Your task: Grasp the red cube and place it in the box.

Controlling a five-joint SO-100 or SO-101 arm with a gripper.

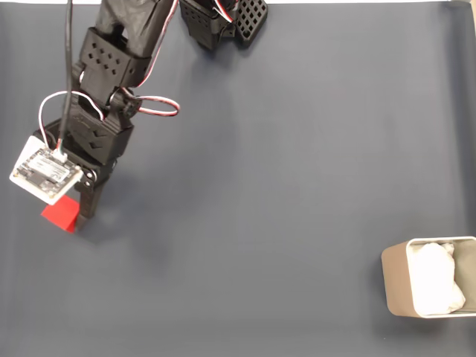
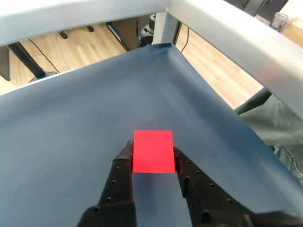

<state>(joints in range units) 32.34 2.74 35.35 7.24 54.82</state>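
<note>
The red cube (image 1: 59,214) is held above the dark blue mat at the far left of the fixed view, partly under the arm's white camera board. My gripper (image 1: 75,215) holds it off the mat. In the wrist view the red cube (image 2: 153,151) sits between the two black fingers (image 2: 124,163), and each finger presses against one side of it. The cube's bottom is clear of the mat. The beige box (image 1: 394,282) with white lining stands far off at the lower right edge of the fixed view.
The dark blue mat (image 1: 282,186) spreads wide between cube and box. The arm's black base parts (image 1: 223,22) sit at the top edge. In the wrist view a grey metal frame beam (image 2: 236,42) runs past the mat's far corner, with wooden floor behind it.
</note>
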